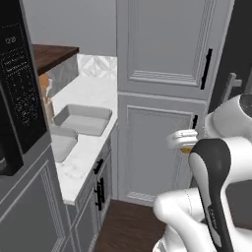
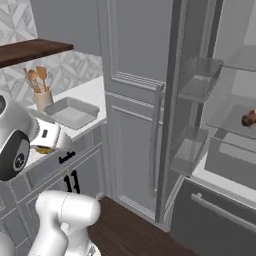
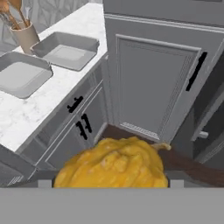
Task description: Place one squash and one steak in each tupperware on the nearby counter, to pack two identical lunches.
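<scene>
An orange-yellow squash (image 3: pixel 113 164) sits low in the hand view, with my gripper (image 1: pixel 183 141) shut on it. A sliver of this squash (image 2: pixel 44 149) shows under the hand in the right base view. The hand hangs in the air in front of the tall cabinet, right of the counter's (image 1: pixel 91 88) edge. Two grey tupperware lie side by side on the counter, the farther one (image 3: pixel 68 50) and the nearer one (image 3: pixel 19 74), both with nothing in them. A dark reddish-brown steak (image 2: pixel 248 118) rests on a shelf inside the open fridge at the right.
A beige cup of wooden utensils (image 3: pixel 24 35) stands behind the tupperware. A dark wooden shelf (image 1: pixel 51 54) hangs over the counter. A black appliance (image 1: pixel 15 88) stands at the left, a tall grey cabinet (image 1: pixel 162 98) is straight ahead, and the fridge door's shelves (image 2: pixel 197 80) jut out at the right.
</scene>
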